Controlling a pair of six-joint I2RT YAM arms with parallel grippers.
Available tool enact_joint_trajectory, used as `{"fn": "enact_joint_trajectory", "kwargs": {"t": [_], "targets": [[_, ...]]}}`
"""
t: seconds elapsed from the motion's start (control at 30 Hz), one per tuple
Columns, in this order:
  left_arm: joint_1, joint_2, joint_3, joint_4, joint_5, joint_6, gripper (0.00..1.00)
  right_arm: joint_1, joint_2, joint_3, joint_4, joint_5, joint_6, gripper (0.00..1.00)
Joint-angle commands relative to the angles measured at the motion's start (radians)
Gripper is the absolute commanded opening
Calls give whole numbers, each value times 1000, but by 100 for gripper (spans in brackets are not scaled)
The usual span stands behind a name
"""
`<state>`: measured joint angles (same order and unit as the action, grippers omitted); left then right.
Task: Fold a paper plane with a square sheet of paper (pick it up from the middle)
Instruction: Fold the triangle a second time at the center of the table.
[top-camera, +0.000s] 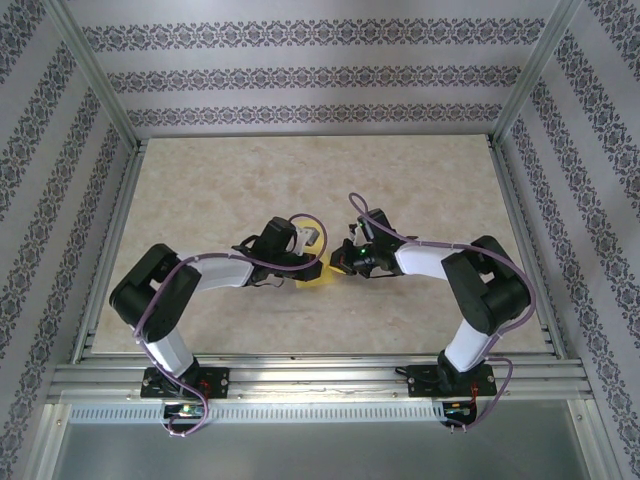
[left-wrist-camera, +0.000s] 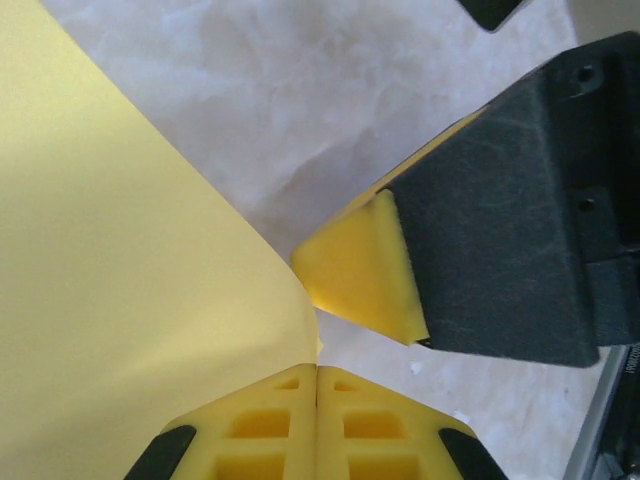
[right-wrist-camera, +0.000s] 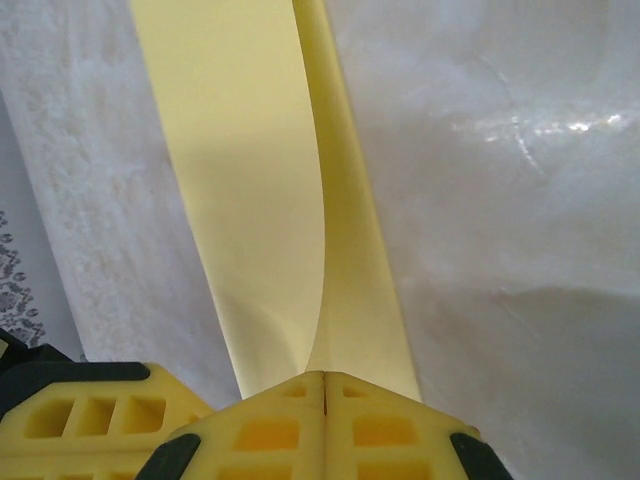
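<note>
I've got L gripper (left-wrist-camera: 317, 372) and R gripper (right-wrist-camera: 326, 378) both pinched fully shut on the paper (right-wrist-camera: 250, 150), facing each other mid table (top-camera: 420, 190). Paper spans btwn them, prob. to keep the fold taut for creasing.

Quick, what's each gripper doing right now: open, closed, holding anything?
Left gripper: closed, pinching the paper at its edge.
Right gripper: closed on the paper's folded end.
</note>
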<state>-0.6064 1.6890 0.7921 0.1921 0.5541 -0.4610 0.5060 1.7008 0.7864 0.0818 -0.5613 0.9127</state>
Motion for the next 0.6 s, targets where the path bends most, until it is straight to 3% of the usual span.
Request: {"fn": "enact_joint_trajectory", "kwargs": {"t": [0.0,0.57], "targets": [[17,-35,-14,56,21,-10,1,-6,-21,1,-24,15,-12,4],[26,-56,-31,51,0,-24,0,47,66,53,-42,13,-40,0]]}}
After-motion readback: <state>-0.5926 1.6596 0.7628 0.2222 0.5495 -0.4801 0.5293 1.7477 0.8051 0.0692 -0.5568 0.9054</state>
